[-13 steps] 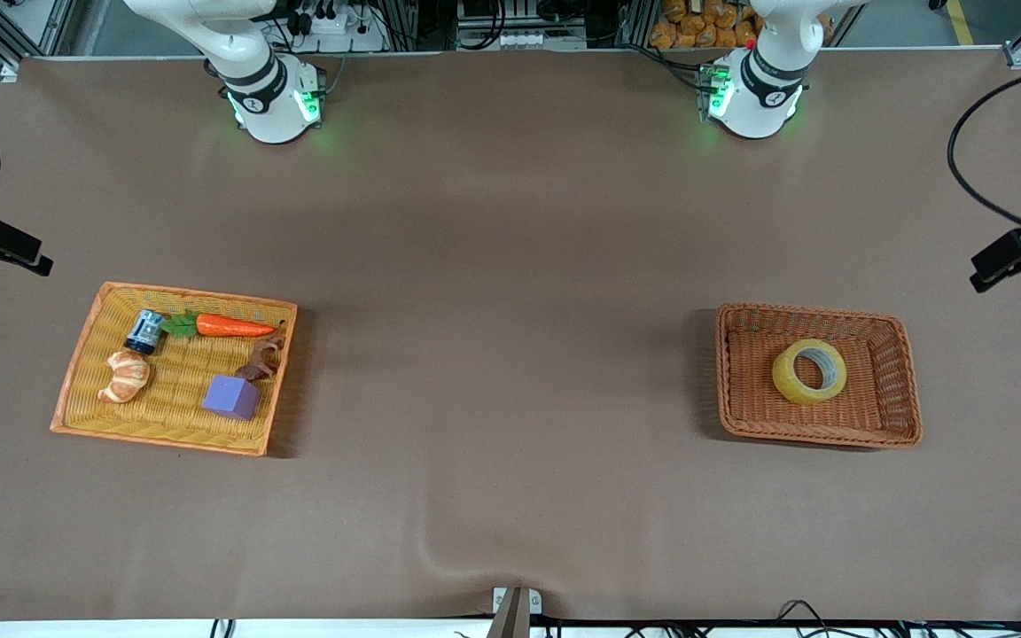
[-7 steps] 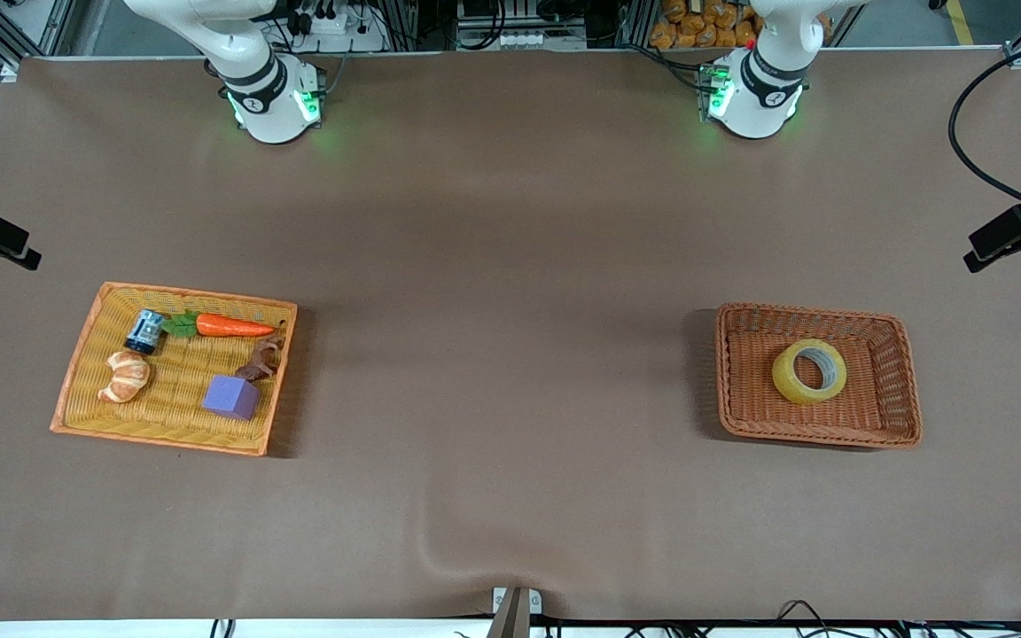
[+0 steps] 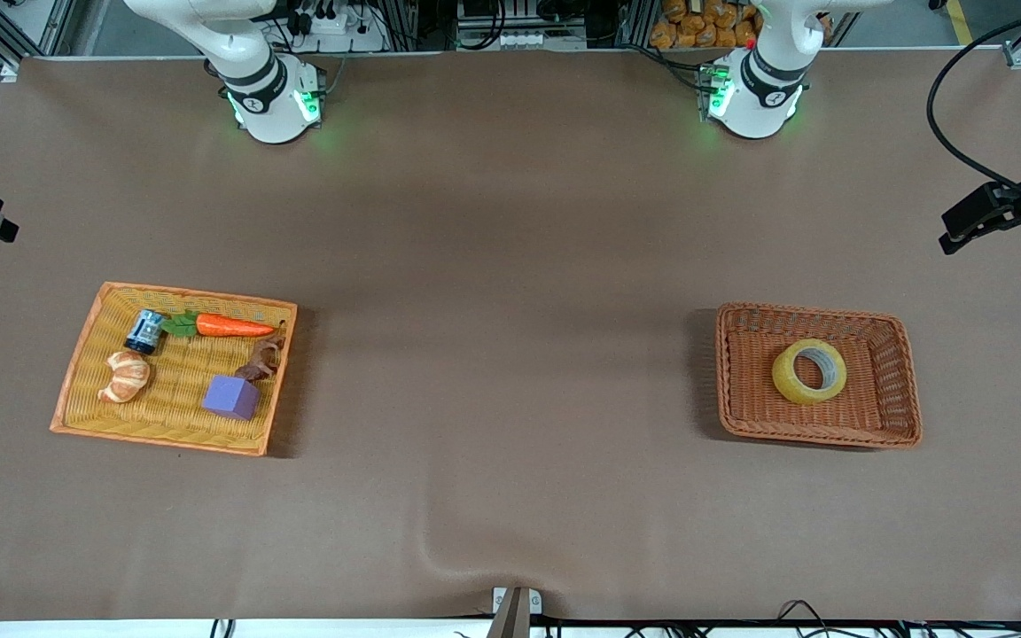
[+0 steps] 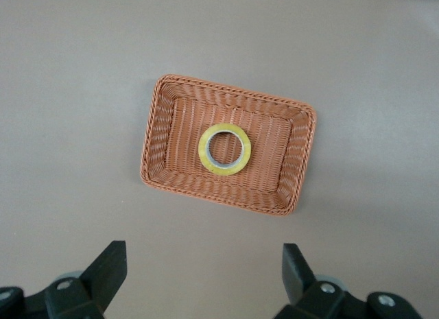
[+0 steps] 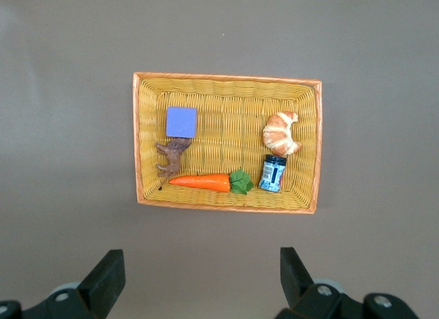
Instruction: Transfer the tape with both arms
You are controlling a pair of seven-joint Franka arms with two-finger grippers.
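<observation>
While tape (image 4: 225,149) lies basketed, left tool (image 4: 199,281) above

From high above the brown table (image 4: 68,72), I look straight down on a rust-brown wicker basket (image 4: 159,134). The tape (image 4: 224,149), a yellowish ring with a grey-white core, lies flat near the middle of the basket floor, clear of every wall. My left gripper (image 4: 204,276) hangs over bare table beside the basket, its two black fingers (image 4: 108,271) spread wide apart; they appear to hold nothing.
</observation>
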